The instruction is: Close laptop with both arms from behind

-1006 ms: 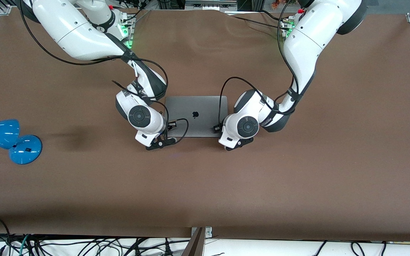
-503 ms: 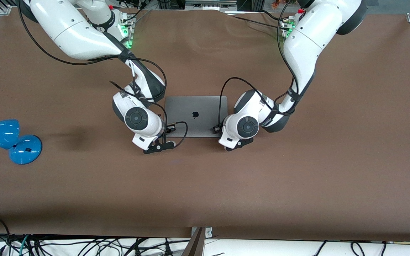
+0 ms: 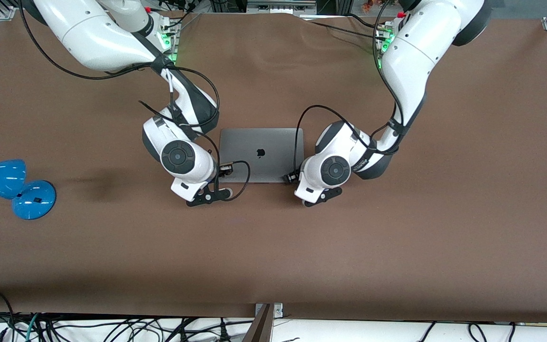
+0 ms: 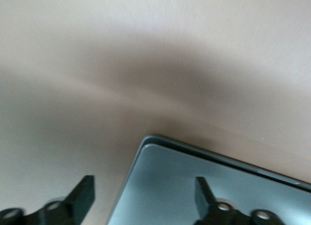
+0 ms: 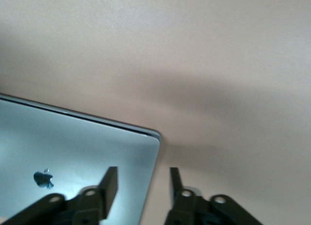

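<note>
Laptop (image 3: 261, 155) shut flat; left pincer (image 4: 146, 196), right pincer (image 5: 142, 188) open, empty, astride corners.

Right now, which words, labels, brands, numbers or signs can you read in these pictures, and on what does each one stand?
Apple logo, a sign without letters: on the lid of the closed laptop, clear in the front view and the right wrist view.
Black band on the left arm near its wrist: white lettering, too small to read.
Black band on the right arm near its base: white lettering, too small to read.
No other text.
</note>
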You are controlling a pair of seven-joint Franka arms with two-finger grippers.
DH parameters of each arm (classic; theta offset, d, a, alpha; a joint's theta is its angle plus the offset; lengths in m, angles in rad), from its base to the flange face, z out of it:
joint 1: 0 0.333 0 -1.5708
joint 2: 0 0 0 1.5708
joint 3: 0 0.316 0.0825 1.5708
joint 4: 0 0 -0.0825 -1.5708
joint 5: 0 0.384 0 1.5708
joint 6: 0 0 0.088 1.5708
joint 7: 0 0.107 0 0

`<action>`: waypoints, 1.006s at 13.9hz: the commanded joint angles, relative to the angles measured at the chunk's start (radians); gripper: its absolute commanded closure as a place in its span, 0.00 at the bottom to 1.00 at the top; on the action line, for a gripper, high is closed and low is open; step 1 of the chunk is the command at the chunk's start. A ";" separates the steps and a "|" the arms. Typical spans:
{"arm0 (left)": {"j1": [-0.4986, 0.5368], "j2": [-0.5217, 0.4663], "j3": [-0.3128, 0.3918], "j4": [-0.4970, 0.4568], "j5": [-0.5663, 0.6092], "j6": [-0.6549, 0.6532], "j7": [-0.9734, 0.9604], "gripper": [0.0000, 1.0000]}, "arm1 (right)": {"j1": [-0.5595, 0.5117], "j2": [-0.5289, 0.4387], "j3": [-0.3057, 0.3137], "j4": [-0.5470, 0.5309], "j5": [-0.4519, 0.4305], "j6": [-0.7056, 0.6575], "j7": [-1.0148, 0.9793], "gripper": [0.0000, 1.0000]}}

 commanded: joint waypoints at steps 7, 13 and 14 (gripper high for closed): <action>0.075 -0.301 -0.001 -0.055 0.058 -0.227 0.186 0.00 | -0.131 -0.183 -0.008 -0.002 0.111 -0.199 -0.007 0.00; 0.197 -0.526 -0.003 -0.149 0.063 -0.311 0.330 0.00 | -0.208 -0.217 -0.062 -0.004 0.106 -0.245 -0.079 0.00; 0.217 -0.566 -0.003 -0.179 0.063 -0.311 0.360 0.00 | -0.212 -0.230 -0.071 -0.002 0.109 -0.245 -0.114 0.00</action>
